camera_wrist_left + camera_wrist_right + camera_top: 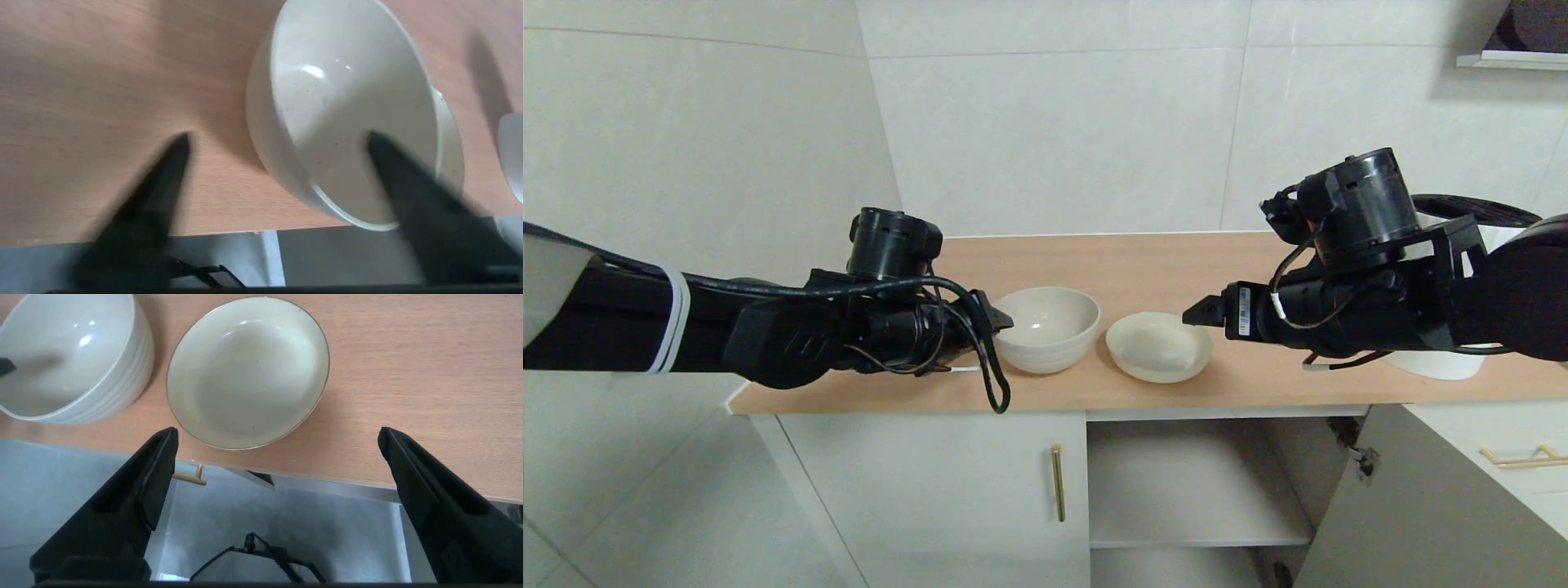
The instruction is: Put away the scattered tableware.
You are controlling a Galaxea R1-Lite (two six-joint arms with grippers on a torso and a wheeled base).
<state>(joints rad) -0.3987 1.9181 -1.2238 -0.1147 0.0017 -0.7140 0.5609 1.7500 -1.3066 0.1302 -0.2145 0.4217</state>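
Two pieces of tableware stand on the wooden countertop [1160, 261]. One is a deep white ribbed bowl [1046, 328] [343, 106] [73, 351]. The other, just to its right, is a shallow cream bowl [1159, 348] [248, 371]. My left gripper [1003, 320] [278, 140] is open at the deep bowl's left rim, with one finger over the inside and the other outside over the counter. My right gripper [1199, 313] [274, 445] is open just right of the shallow bowl, near the counter's front edge, and holds nothing.
A white container [1429, 363] stands on the counter behind my right arm. Below the counter the cabinet is open, with a shelf [1192, 490] and its door [1421, 506] swung out to the right. A closed door with a gold handle [1058, 482] is to the left.
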